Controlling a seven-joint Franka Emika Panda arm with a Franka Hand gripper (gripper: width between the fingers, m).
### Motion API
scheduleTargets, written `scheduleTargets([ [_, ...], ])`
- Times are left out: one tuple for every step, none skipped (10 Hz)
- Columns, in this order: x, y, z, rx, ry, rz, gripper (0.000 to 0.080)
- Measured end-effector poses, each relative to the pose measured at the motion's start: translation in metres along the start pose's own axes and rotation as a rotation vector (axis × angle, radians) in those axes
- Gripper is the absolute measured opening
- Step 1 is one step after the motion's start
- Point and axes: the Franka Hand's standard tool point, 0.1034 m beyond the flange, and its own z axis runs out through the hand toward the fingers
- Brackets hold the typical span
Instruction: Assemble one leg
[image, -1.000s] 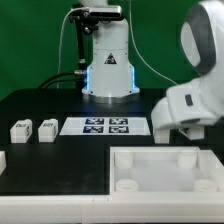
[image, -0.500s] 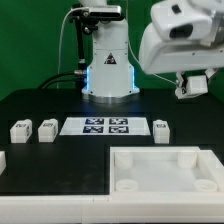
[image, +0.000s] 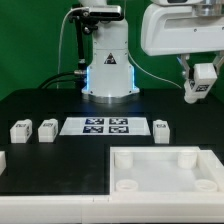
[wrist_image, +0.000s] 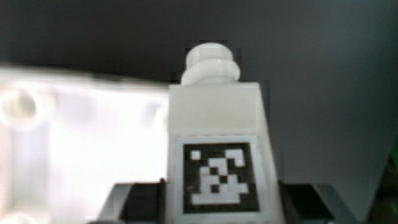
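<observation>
My gripper (image: 202, 92) is high above the table at the exterior view's right, shut on a leg (image: 204, 76), a small white block. In the wrist view the held leg (wrist_image: 217, 120) stands between the dark fingers (wrist_image: 143, 200), its black-and-white tag facing the camera and its round peg pointing away. Three more legs sit on the black table: two (image: 20, 129) (image: 46, 130) at the exterior view's left and one (image: 161, 129) right of the marker board (image: 105, 126). The large white tray-like piece (image: 165, 155) lies at the front, blurred in the wrist view (wrist_image: 71, 130).
The robot base (image: 108, 75) with a blue light stands at the back centre. A small white part (image: 2, 160) shows at the left edge. The tray's round corner sockets (image: 186, 161) face up.
The arm has risen from low over the table at the right and lifted a leg. The gripper now hangs higher and further right with the leg in it.
</observation>
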Motion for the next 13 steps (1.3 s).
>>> scheduleTargets([
  [0.019,0.02,-0.012,-0.007,0.092,-0.038,0.0292],
  [0.037,0.039,-0.024,-0.007,0.177,-0.058,0.0292],
  [0.059,0.054,-0.034,-0.009,0.31,-0.051,0.0292],
  [0.074,0.066,-0.037,-0.01,0.42,-0.035,0.0292],
  [0.074,0.068,-0.036,-0.031,0.491,-0.042,0.0292],
  [0.072,0.073,-0.035,-0.066,0.576,-0.053,0.0292],
  [0.069,0.07,-0.029,-0.05,0.524,-0.056,0.0292],
  [0.071,0.07,-0.031,-0.049,0.526,-0.057,0.0292],
  [0.07,0.07,-0.03,-0.049,0.524,-0.056,0.0292],
  [0.07,0.07,-0.028,-0.048,0.52,-0.056,0.0292],
  [0.073,0.069,-0.016,-0.04,0.507,-0.056,0.0292],
  [0.08,0.066,-0.001,-0.031,0.509,-0.052,0.0292],
  [0.084,0.059,0.018,-0.022,0.509,-0.055,0.0292],
])
